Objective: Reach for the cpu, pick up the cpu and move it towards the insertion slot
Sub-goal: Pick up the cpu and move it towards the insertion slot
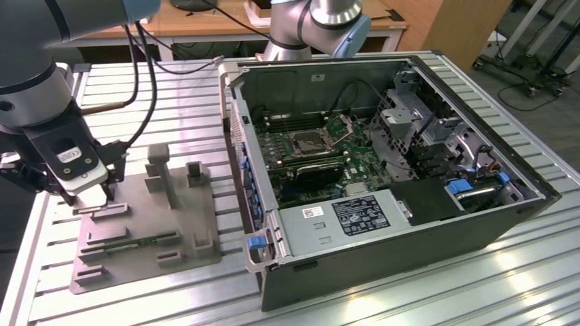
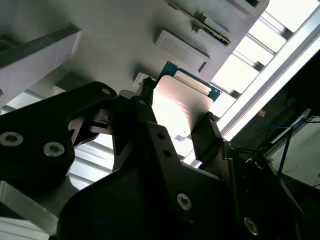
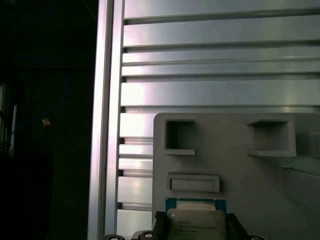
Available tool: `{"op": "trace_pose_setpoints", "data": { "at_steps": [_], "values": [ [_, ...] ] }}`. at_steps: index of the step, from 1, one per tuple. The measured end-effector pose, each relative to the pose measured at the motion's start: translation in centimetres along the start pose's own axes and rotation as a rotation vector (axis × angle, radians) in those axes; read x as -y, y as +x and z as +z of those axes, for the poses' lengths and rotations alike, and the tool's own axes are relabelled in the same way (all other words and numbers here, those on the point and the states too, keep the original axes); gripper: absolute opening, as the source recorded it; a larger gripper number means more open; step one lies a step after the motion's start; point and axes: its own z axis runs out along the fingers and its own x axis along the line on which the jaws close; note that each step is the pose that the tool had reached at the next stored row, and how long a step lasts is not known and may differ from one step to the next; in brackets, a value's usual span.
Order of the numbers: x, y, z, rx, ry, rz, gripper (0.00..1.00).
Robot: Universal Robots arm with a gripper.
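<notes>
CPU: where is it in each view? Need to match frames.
Exterior view: between the claw's fingertips, at the grey fixture plate's corner on the exterior view's left.
Second wrist view: cpu on the fixture plate, beside a raised rectangular pad.
First wrist view: cpu beside that pad.
Shared landmark: the fixture plate.

Slatted table (image 1: 453, 292) (aluminium); grey fixture (image 1: 145, 214), open computer case (image 1: 363, 265).

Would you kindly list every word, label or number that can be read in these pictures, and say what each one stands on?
Nothing here can be quoted; there is print in several places.
On the grey power supply box, a black label: white print, too small to read.
Beside it, a white sticker: too small to read.
On the gripper, a white label: too small to read.
On top of the cpu, in the first wrist view: faint lines of print, too blurred to read.
</notes>
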Motion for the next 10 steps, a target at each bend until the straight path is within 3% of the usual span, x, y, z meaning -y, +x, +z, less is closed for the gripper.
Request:
{"op": "trace_pose_setpoints", "data": {
  "at_steps": [10],
  "values": [
    [-0.03, 0.01, -0.50, 0.0001, 0.0016, 0.000, 0.54]
  ]
}}
